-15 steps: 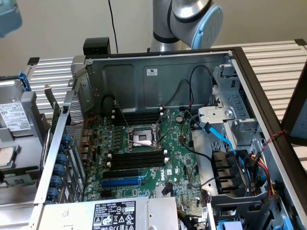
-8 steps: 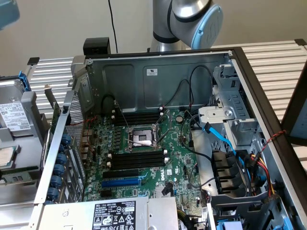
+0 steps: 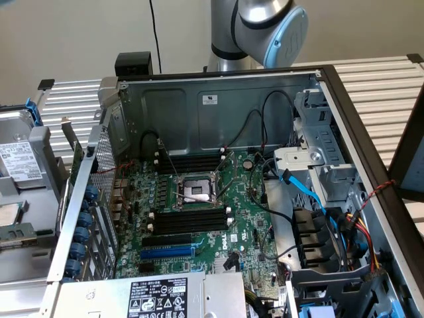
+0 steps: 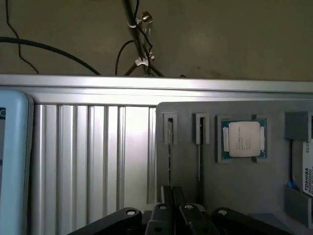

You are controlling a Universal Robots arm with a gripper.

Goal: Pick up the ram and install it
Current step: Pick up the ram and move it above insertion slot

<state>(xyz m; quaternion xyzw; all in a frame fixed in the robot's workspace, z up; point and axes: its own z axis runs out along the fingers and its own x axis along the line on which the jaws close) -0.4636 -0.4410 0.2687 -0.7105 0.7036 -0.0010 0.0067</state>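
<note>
The claw (image 4: 175,198) has its fingers drawn almost together, and nothing can be seen between them. It hangs over a grey holder (image 4: 234,181) that lies on the ribbed tabletop (image 4: 88,156). The ram (image 4: 169,131) seems to stand on edge in a narrow slot of the holder, near the processor (image 4: 243,138), probably so that fingers can pinch its thin sides. In the middle of the exterior view, the motherboard (image 3: 242,195) lies flat with its black memory slots (image 3: 189,222) facing up, so a stick can enter from above.

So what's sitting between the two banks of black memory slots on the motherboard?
The CPU socket, in its metal frame, lies between the far slots and near slots; the exterior view shows it.
</note>
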